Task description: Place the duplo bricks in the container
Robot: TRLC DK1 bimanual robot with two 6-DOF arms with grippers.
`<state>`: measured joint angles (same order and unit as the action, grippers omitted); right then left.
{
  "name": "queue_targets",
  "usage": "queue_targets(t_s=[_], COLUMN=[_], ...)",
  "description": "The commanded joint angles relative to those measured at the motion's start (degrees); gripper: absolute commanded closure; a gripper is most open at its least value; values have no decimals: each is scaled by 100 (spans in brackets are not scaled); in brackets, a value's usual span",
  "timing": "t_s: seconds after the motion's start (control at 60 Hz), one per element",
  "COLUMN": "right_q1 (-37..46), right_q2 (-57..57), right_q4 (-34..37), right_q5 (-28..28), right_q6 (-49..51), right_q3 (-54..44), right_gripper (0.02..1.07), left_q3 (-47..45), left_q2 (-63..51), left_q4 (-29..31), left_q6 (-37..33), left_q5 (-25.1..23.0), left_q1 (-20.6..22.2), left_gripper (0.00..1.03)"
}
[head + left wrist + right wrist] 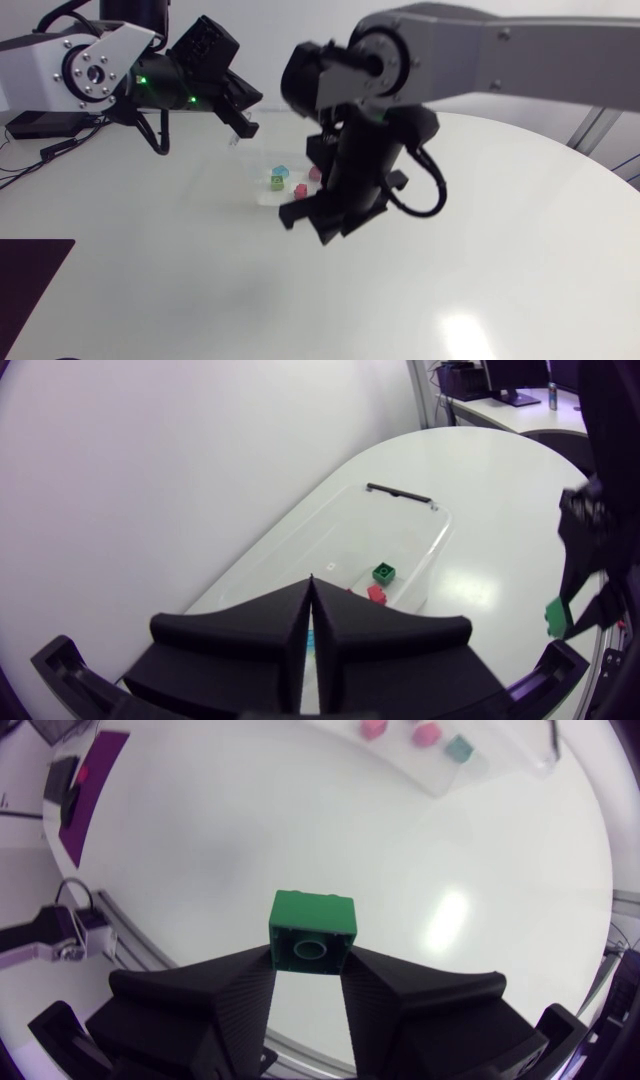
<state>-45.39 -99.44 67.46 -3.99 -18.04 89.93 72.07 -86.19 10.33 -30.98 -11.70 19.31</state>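
A green duplo brick is held between the fingers of my right gripper, which is shut on it above bare table. In the head view the right gripper hangs just in front of the clear container, and the held brick is hidden there. The container holds a green brick, a red brick, a cyan one and a pink one. My left gripper hovers above the container's left end, its fingers pressed together with nothing in them.
A dark purple mat lies at the table's front left corner. A black bar runs along the container's far end. The white table stretches to the right and front of the right arm.
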Motion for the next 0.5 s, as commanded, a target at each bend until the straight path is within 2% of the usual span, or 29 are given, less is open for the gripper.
queue_targets(t_s=[0.0, 0.05, 0.1, 0.267, 0.417, 0.483], right_q1=[337, 540, 715, 900, 935, 979], right_q2=[-260, -427, -629, -1429, -2299, -2712], right_q4=[-102, -154, -330, -233, -23, 21], right_q5=[214, 223, 460, 496, 759, 1093], right_q6=[-121, -121, -121, -147, -147, -94], right_q3=[517, 842, 1246, 2617, 4024, 4630], right_gripper=[80, 80, 80, 80, 80, 79], left_q3=[272, 263, 158, -378, -800, -1002], left_q2=[-91, -38, 85, 551, 876, 1043], left_q4=[-136, -145, -145, -189, -294, -330], left_q6=[251, 321, 365, 435, 462, 593], left_q5=[107, 177, 221, 309, 555, 626], left_q1=[-208, -375, -560, -1087, -1553, -1808], left_gripper=[96, 95, 90, 77, 58, 47])
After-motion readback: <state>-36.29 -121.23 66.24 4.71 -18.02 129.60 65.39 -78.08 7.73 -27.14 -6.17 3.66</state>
